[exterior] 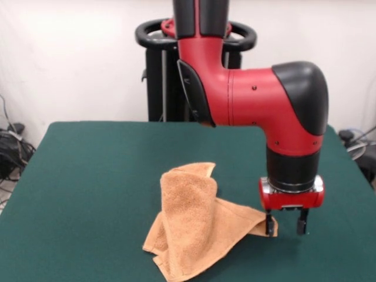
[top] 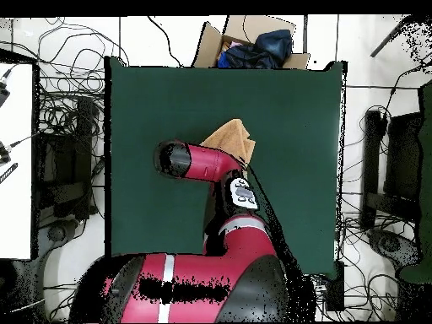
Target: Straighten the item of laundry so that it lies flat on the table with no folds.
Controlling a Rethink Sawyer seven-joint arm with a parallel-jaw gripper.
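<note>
Orange-tan towel (exterior: 197, 226), folded, corner at open fingers (exterior: 286, 223).

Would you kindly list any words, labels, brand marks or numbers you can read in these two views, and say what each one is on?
No text can be read in either view.
White label on the arm, overhead view: dark marks on it, too small and blurred to read.
Towel, table, end effector: no lettering shows on them.

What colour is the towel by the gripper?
Orange-tan terry; the towel shows best in the front view.
</note>
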